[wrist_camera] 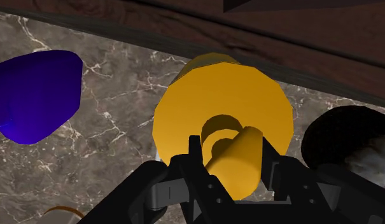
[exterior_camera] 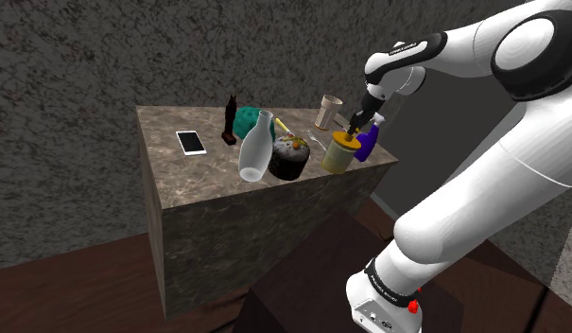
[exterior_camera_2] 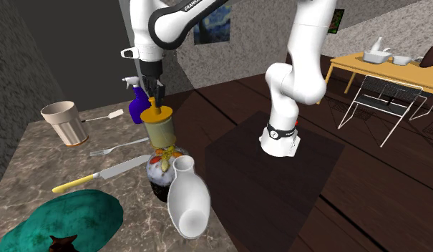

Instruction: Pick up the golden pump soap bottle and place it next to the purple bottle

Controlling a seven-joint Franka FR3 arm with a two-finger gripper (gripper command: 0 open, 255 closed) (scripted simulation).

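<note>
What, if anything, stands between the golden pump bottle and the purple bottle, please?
Nothing visible: only bare countertop separates the golden pump bottle from the purple bottle, and the gripper clasps its pump.

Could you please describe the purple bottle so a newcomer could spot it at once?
On the marbled stone table, find the corner where the gripper is at a golden pump bottle. Beside that, apart from it, stands the purple bottle: the only violet thing, with a white spray top.
</note>
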